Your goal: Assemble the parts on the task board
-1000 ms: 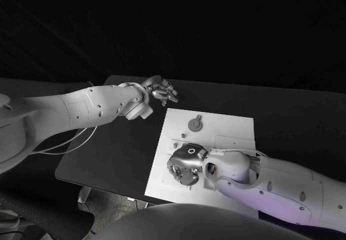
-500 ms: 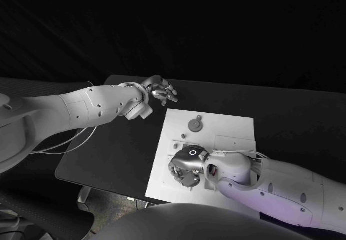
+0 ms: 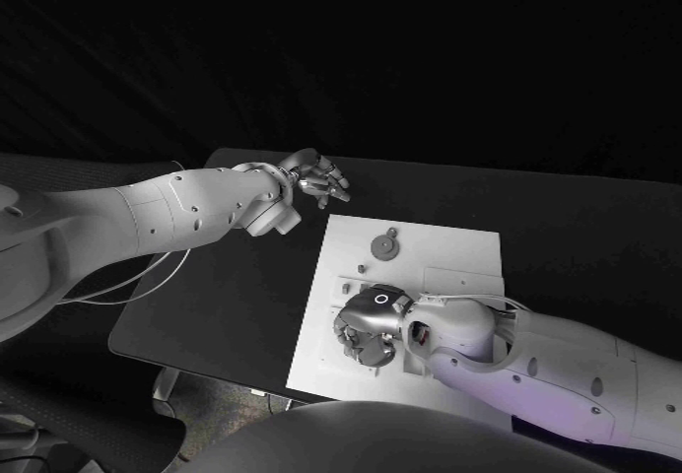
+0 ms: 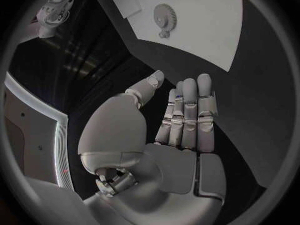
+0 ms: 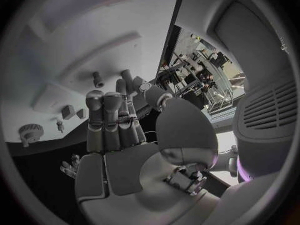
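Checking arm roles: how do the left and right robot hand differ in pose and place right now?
The left robot hand is off the task board, over the black table beyond its far left corner; the right robot hand is over the board's near part. The left's fingers are straight and together; the right's point down at the board. Neither plainly holds a part.
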`<action>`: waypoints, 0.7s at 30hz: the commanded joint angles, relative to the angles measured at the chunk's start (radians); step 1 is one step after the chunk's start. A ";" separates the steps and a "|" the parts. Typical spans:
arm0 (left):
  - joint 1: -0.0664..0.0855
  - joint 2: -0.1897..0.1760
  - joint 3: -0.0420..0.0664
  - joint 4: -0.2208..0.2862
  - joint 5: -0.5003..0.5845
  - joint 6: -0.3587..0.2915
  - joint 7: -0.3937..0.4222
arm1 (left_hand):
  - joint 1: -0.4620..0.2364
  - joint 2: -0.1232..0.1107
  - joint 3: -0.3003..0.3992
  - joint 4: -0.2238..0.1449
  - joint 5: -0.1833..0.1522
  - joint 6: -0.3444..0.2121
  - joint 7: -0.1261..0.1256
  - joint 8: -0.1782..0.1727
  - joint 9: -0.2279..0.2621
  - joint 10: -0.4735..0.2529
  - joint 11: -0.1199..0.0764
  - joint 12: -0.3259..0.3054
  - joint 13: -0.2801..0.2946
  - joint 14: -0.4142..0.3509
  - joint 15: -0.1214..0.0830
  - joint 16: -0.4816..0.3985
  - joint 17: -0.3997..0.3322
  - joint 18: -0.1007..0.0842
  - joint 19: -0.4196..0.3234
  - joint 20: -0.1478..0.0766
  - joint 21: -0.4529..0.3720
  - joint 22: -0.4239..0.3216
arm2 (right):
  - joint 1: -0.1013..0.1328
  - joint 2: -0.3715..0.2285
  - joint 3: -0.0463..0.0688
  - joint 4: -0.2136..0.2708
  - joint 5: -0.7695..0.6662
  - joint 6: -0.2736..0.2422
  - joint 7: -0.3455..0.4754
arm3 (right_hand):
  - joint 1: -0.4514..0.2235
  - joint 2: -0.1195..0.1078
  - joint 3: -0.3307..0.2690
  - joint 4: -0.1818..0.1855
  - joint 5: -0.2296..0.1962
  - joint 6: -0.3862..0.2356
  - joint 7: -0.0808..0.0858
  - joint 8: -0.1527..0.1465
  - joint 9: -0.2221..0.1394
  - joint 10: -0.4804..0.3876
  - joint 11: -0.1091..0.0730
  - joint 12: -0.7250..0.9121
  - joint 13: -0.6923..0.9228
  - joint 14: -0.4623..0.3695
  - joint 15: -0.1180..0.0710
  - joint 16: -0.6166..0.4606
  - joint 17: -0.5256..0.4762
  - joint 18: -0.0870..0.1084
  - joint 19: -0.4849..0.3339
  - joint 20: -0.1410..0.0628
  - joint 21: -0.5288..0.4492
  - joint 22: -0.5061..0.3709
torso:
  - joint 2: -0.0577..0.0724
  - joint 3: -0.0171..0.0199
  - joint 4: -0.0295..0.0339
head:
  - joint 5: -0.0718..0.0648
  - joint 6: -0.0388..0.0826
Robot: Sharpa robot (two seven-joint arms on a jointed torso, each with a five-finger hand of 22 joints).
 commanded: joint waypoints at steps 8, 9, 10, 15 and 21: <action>0.001 -0.001 0.001 0.003 -0.003 0.010 0.004 | 0.000 0.009 -0.002 0.004 -0.002 0.000 0.008 0.005 -0.002 -0.009 0.000 0.001 -0.001 0.007 0.002 -0.006 0.002 0.053 -0.001 -0.007 -0.006 0.002 | -0.002 -0.011 -0.002 0.000 0.013 -0.036 -0.004 | -0.045 -0.078 -0.128 -0.002 0.002 -0.119 0.034 -0.064 -0.036 -0.095 0.036 -0.040 -0.021 -0.030 0.040 -0.003 0.009 0.095 -0.027 0.006 -0.018 0.000 | 0.000 0.0005 0.0002 | -0.004 0.000; 0.001 -0.002 0.001 0.003 -0.003 0.009 0.004 | 0.000 0.009 -0.002 0.004 -0.002 0.000 0.008 0.005 -0.002 -0.009 0.001 0.001 -0.002 0.007 0.002 -0.006 0.002 0.053 -0.001 -0.007 -0.006 0.002 | -0.002 -0.013 -0.002 0.002 0.014 -0.036 -0.003 | -0.045 -0.083 -0.133 -0.001 0.002 -0.126 0.036 -0.067 -0.038 -0.104 0.039 -0.040 -0.024 -0.034 0.043 -0.003 0.009 0.095 -0.030 0.007 -0.021 -0.001 | 0.000 0.0006 0.0001 | -0.004 0.000; 0.001 -0.002 0.001 0.003 -0.003 0.009 0.004 | 0.000 0.009 -0.002 0.004 -0.002 0.000 0.008 0.005 -0.002 -0.009 0.001 0.001 -0.002 0.007 0.002 -0.006 0.002 0.053 -0.001 -0.007 -0.007 0.002 | -0.002 -0.015 -0.002 0.004 0.018 -0.039 -0.003 | -0.045 -0.086 -0.135 0.000 0.002 -0.130 0.038 -0.069 -0.039 -0.110 0.041 -0.040 -0.026 -0.037 0.045 -0.002 0.010 0.095 -0.031 0.008 -0.022 -0.001 | 0.000 0.0005 0.0002 | -0.005 0.000; 0.001 -0.004 0.001 0.003 -0.003 0.009 0.004 | 0.000 0.009 -0.002 0.004 -0.002 -0.001 0.008 0.005 -0.002 -0.009 0.001 0.001 -0.002 0.007 0.002 -0.006 0.002 0.053 -0.001 -0.007 -0.007 0.002 | -0.002 -0.025 -0.001 0.011 0.019 -0.057 -0.001 | -0.044 -0.089 -0.139 0.001 0.002 -0.132 0.039 -0.068 -0.041 -0.119 0.045 -0.038 -0.030 -0.042 0.049 -0.001 0.011 0.095 -0.034 0.010 -0.025 -0.002 | 0.000 0.0005 0.0002 | -0.006 0.000; 0.001 -0.005 0.001 0.003 -0.003 0.008 0.004 | 0.000 0.009 -0.002 0.004 -0.002 -0.001 0.008 0.005 -0.002 -0.009 0.001 0.001 -0.002 0.007 0.002 -0.006 0.002 0.053 -0.001 -0.007 -0.007 0.002 | 0.000 -0.047 0.004 0.029 0.029 -0.107 0.009 | -0.042 -0.087 -0.140 0.003 0.002 -0.130 0.041 -0.066 -0.040 -0.119 0.045 -0.036 -0.030 -0.041 0.049 0.002 0.012 0.095 -0.032 0.011 -0.025 -0.003 | 0.000 0.0006 -0.0004 | -0.007 0.000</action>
